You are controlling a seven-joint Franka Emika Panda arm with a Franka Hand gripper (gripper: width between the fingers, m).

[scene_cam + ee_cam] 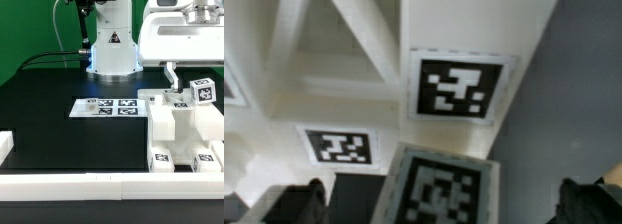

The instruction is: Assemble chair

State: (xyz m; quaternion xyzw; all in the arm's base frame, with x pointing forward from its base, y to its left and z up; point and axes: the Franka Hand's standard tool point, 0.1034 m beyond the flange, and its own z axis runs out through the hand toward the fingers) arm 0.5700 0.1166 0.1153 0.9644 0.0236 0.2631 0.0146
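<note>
Along the table's near edge runs a plain white rail (90, 185), smooth and square-sided; I'd guess it serves as a stop to brace parts against. Just behind it, at the exterior view's right, stands the chair (178, 128). It is made of chunky white plastic slabs and bars, matte and hard-edged, their faces carrying black-and-white tags, presumably so cameras can track them. A small block (165, 158) sits low by the rail. Above the stack hangs the claw (446, 208), its dark fingers (299, 202) spread wide. They straddle a tagged piece (446, 185) with a gap on each side and grip nothing. Further back the marker board (105, 105) lies flat on the black tabletop (50, 125), and beyond it rises the arm's base (110, 55).
</note>
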